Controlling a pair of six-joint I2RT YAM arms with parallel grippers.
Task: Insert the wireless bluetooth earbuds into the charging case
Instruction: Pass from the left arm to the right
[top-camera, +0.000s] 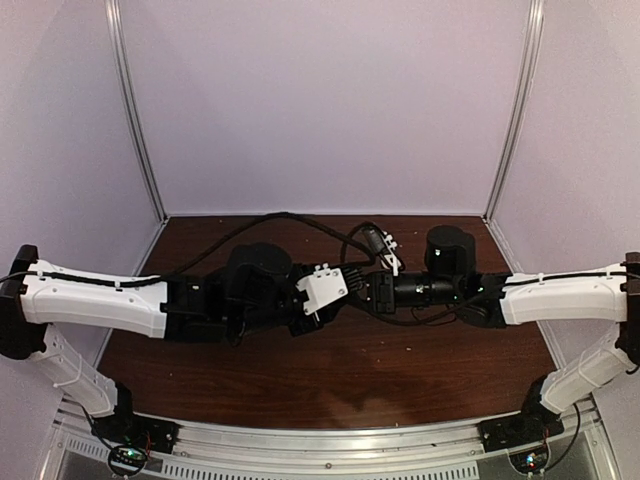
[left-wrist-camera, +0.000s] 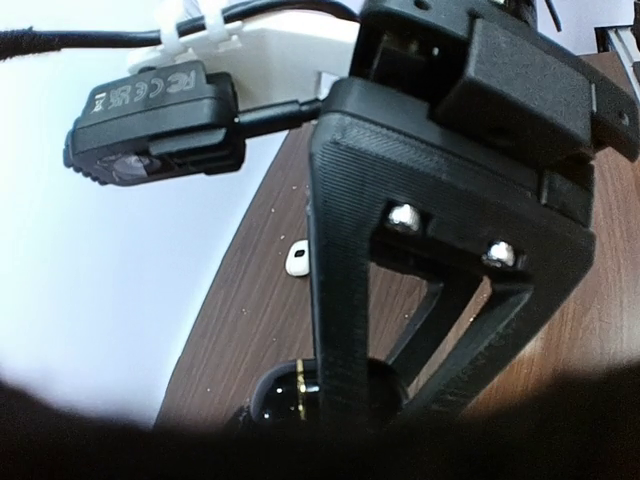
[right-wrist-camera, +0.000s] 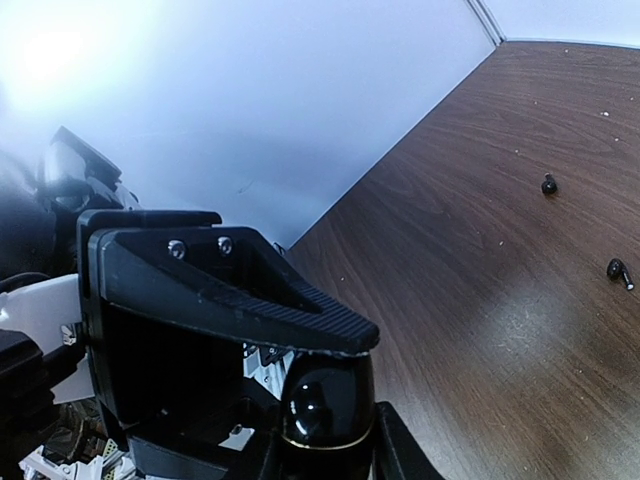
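Beside the table (left-wrist-camera: 620, 300) edge, 1 white earbud (left-wrist-camera: 297, 260) lies on open wood.

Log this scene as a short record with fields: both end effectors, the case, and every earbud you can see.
left end effector: closed around the charging case, gold band showing
right end effector: fingers on either side of a glossy black rounded part with a gold band; grip unclear
white earbud: lying loose on the table, apart from the case
farther black earbud: loose on the table
nearer black earbud: loose on the table, apart from the other
fourth earbud: not seen
earbuds seated in case: cannot tell
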